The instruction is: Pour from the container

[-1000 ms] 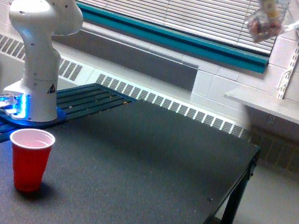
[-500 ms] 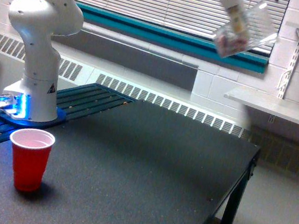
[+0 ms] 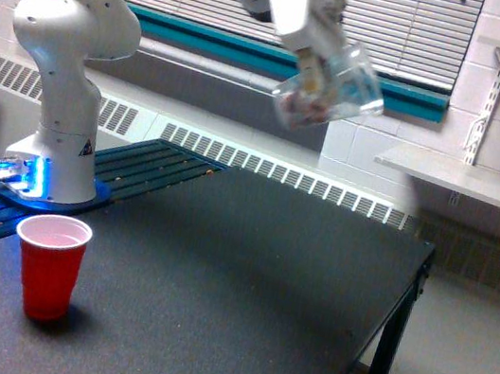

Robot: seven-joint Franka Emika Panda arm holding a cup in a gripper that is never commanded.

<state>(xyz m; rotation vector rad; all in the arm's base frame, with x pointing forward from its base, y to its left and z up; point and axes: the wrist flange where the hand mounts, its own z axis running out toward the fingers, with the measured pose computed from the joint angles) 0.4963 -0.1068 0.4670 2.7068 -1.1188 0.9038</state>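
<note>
Gripper (image 3: 317,59) clamps the tilted container (image 3: 333,91) high above the table (image 3: 247,263).

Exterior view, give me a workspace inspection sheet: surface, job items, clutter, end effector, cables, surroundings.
Surface: dark table, bare apart from one cup.
Job's things: clear container held tilted in the air, pink and white pieces inside; red cup upright near the table's front, on the exterior view's left.
Clutter: nothing seen.
Grippers: end effector gripping the container.
Cables: dark leads at the robot base, which glows blue.
Surroundings: window blinds, baseboard heater, wall shelf.
</note>
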